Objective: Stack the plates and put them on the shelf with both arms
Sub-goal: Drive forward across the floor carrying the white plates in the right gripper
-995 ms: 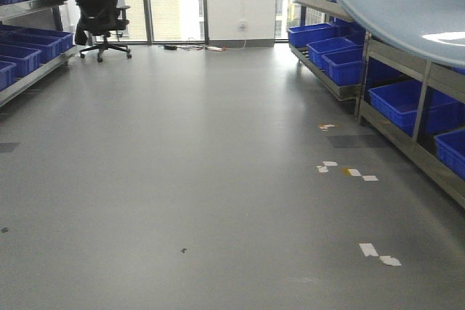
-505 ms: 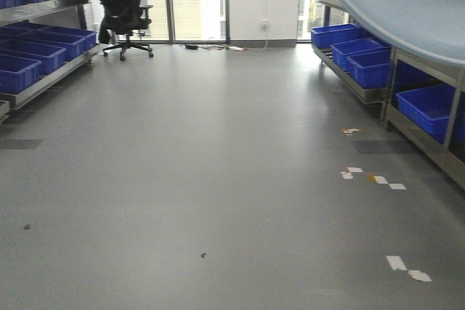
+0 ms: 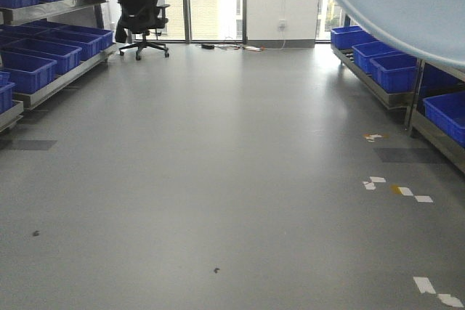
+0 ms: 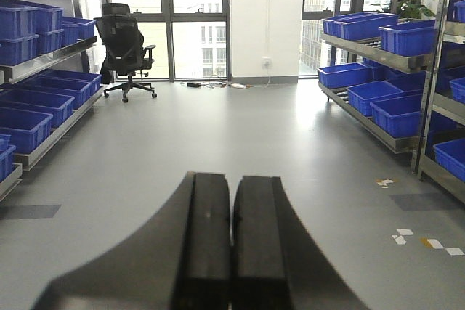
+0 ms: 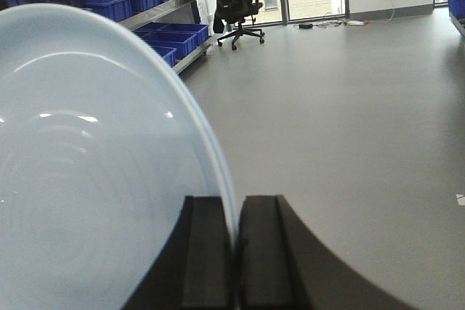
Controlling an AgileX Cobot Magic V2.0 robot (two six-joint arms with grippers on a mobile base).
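Plate cropped at frame edges, stack count unclear. Rim pinched edge-on in right claw, raised over open floor. Left claw clenched, empty, held level.

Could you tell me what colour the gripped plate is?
The plate is glossy pale bluish-white, clearest in the right wrist view.

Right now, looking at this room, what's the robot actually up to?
The right pincer is shut on the rim of a pale blue plate, holding it up in the air. Whether a second plate is stacked with it cannot be told. The left pincer is shut and holds nothing. The robot faces open grey floor between shelf racks loaded with blue crates, so the plate is not yet on a shelf.
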